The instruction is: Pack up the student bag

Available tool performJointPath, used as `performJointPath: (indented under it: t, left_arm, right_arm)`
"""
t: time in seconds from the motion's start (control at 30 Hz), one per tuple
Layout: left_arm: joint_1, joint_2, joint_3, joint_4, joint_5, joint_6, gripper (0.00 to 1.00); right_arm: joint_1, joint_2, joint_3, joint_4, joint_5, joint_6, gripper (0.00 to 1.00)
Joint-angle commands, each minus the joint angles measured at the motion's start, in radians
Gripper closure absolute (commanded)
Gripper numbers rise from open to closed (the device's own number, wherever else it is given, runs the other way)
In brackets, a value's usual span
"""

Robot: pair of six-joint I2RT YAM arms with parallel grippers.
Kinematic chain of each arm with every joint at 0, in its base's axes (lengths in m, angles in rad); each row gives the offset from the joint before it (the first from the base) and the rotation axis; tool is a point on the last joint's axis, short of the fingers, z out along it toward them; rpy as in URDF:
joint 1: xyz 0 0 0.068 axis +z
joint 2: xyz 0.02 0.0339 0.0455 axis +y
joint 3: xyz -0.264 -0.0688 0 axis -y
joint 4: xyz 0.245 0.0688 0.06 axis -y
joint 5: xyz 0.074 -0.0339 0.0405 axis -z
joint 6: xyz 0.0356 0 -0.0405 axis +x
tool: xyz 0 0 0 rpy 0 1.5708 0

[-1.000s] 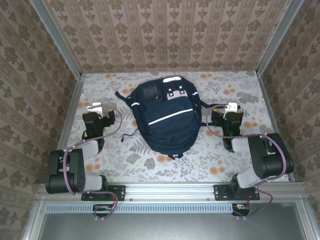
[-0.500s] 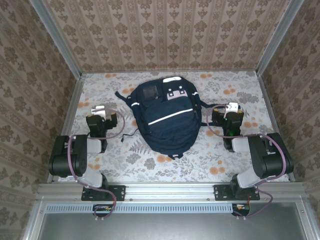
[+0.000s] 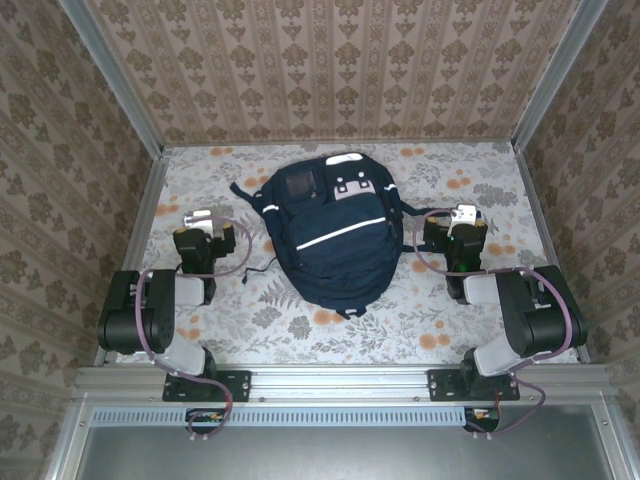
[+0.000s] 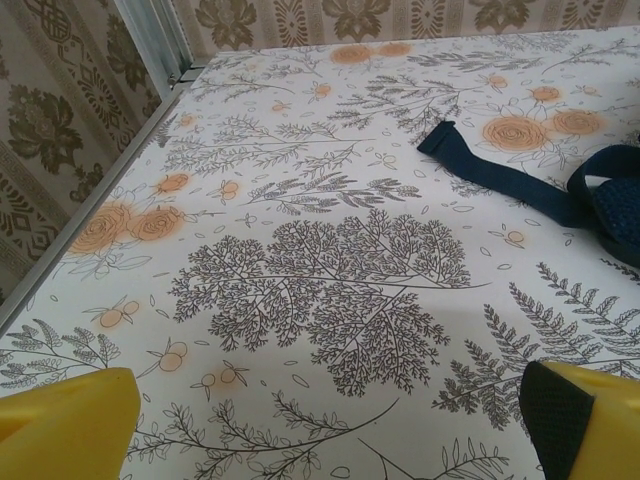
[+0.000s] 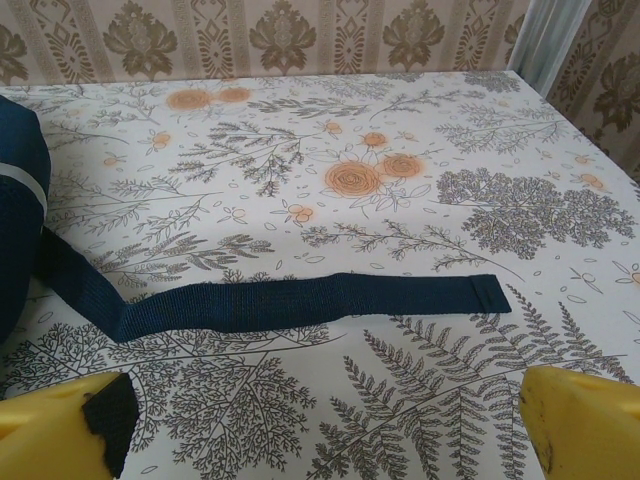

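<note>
Lying flat mid-table, the student bag (image 3: 330, 235) sits between the grippers. The left gripper (image 3: 196, 217) is near its left side and the right gripper (image 3: 465, 213) near its right, both spread wide and holding nothing. One bag strap (image 5: 300, 300) stretches across the floral table (image 3: 430, 310) just beyond the right fingers.

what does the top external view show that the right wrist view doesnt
Top external: the whole student bag with its white stripe, and both arms, left gripper and right gripper either side of it. Right wrist: close up, a flat navy strap lying loose on the table, ahead of open yellow fingertips. Shared: the bag's navy fabric, the floral table and patterned wall.
</note>
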Motion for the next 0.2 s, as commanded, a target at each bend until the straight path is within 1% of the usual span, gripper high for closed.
performJointPath:
  t: [0.0, 0.17]
  left_arm:
    - [0.005, 0.001, 0.029, -0.017, 0.014, 0.023, 0.00]
    - [0.005, 0.000, 0.026, -0.013, 0.014, 0.022, 0.00]
  right_arm:
    - [-0.005, 0.012, 0.003, 0.028, -0.022, 0.012, 0.00]
    - [-0.005, 0.011, 0.000, 0.032, -0.023, 0.013, 0.00]
